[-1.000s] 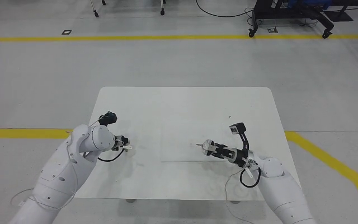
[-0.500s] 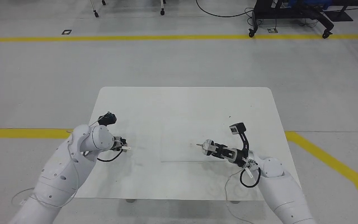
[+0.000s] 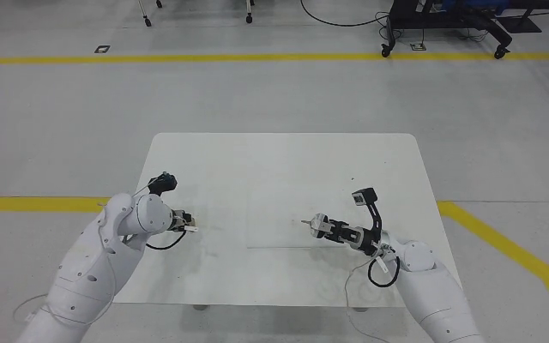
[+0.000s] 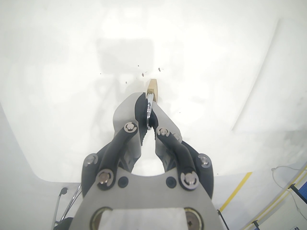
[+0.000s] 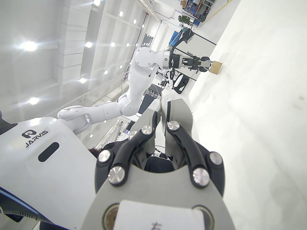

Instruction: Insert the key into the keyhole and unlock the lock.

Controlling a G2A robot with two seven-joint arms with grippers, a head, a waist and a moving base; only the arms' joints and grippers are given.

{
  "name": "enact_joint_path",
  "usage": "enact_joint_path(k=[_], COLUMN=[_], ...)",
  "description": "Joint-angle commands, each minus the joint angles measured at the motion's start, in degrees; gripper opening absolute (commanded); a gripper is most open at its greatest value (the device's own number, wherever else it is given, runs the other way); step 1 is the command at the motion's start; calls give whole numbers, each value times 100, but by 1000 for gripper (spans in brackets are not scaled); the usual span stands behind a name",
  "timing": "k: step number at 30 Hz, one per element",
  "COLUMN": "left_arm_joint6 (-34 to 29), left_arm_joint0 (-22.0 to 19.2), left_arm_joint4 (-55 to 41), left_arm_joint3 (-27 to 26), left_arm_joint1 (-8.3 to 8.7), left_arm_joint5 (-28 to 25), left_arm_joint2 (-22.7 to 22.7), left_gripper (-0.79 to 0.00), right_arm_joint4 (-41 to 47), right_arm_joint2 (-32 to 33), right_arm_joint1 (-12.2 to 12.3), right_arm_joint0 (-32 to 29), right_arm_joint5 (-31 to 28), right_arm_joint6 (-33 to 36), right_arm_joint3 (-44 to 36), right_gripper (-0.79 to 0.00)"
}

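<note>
Right now my left gripper [image 4: 149,107] is clamped on the shackle of the brass lock [image 4: 152,89], low over the left part of the table [image 3: 283,163]. My right gripper [image 5: 161,113] is pinched tight on the key [image 3: 305,224], well apart, pointing toward the lock.

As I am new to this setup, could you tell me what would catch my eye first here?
The brass padlock stands out, clamped by its shackle in the left gripper near the left side of the white table. Across from it, the right gripper is shut on what looks like the key, its tip pointing toward the brass padlock.
</note>
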Motion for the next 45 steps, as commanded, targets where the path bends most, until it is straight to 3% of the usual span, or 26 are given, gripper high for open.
enact_joint_path(k=[1, 7, 10, 13, 16, 19, 22, 27, 31, 34, 40, 43, 45], left_arm_joint6=[-16, 363, 752, 1002, 735, 162, -382, -382, 35, 32, 79, -691, -1112], left_arm_joint0=[11, 113, 377, 724, 867, 680, 373, 373, 575, 605, 321, 117, -83], left_arm_joint4=[38, -269, -1040, -2496, -3897, -5040, -5786, -5786, -5750, -6188, -7025, -8343, -8724], left_arm_joint3=[4, -245, -529, -481, -61, 583, 1161, 1161, 997, 877, 1020, 1434, 1782], left_arm_joint1=[-3, -13, 20, 61, 60, -5, -109, -109, -109, -166, -455, -669, -764], left_arm_joint5=[-4, -401, -1206, -2428, -3464, -3977, -4109, -4109, -4109, -4213, -4689, -4423, -4167], left_arm_joint2=[8, -160, -552, -1164, -1462, -1359, -1048, -1048, -1056, -936, -172, 286, 478], left_gripper=[-785, -785, -785, -785, -785, -785, -785, -785, -785, -785, -785, -785, -785], right_arm_joint4=[0, 0, 0, 0, 0, 0, 0, 0, 0, -69, -400, -697, -704], right_arm_joint2=[0, 0, 0, 0, 0, 0, 0, 0, 0, -85, -193, -293, -329], right_arm_joint1=[0, 0, 0, 0, 0, 0, 0, 0, 0, -24, -135, -195, -211], right_arm_joint0=[0, 0, 0, 0, 0, 0, 0, 0, 0, -66, 112, 146, 102], right_arm_joint5=[0, 0, 0, 0, 0, 0, 0, 0, 0, 99, -56, 3, 48], right_arm_joint6=[0, 0, 0, 0, 0, 0, 0, 0, 0, -273, -1508, -2127, -2251], right_arm_joint3=[0, 0, 0, 0, 0, 0, 0, 0, 0, -282, -475, -552, -651], right_gripper=[-785, -785, -785, -785, -785, -785, -785, -785, -785, -785, -785, -785, -785])
